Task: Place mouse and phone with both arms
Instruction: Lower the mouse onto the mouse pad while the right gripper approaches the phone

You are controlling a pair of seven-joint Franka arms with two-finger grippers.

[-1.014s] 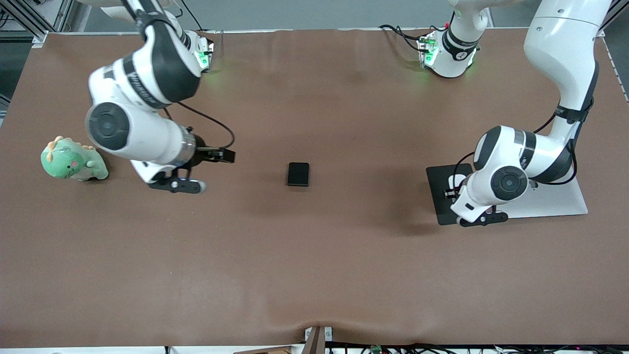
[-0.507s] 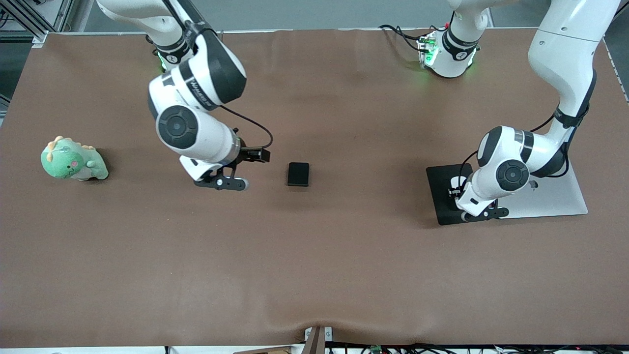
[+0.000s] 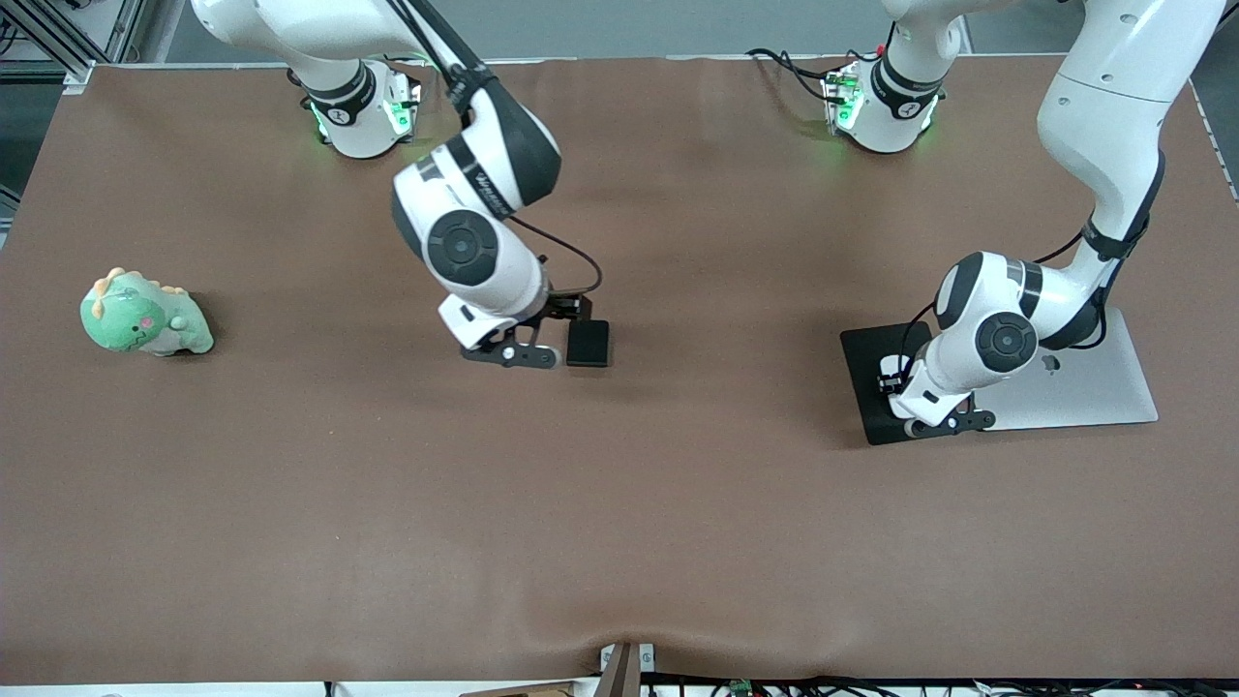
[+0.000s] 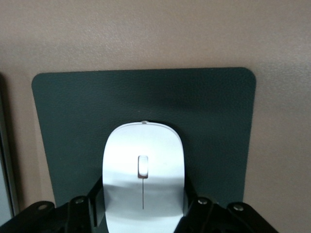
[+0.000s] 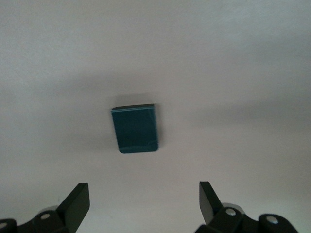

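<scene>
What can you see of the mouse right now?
The mouse is a white, glossy oval with a small scroll wheel and a thin grey line down its middle. It lies flat on the black mouse pad, beside the silver laptop at the left arm's end of the table. The left gripper has a finger at each of its sides, seemingly clamping it.

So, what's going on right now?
Right gripper open over phone. Left gripper shut on mouse, over mouse pad. Nothing in the way.
</scene>
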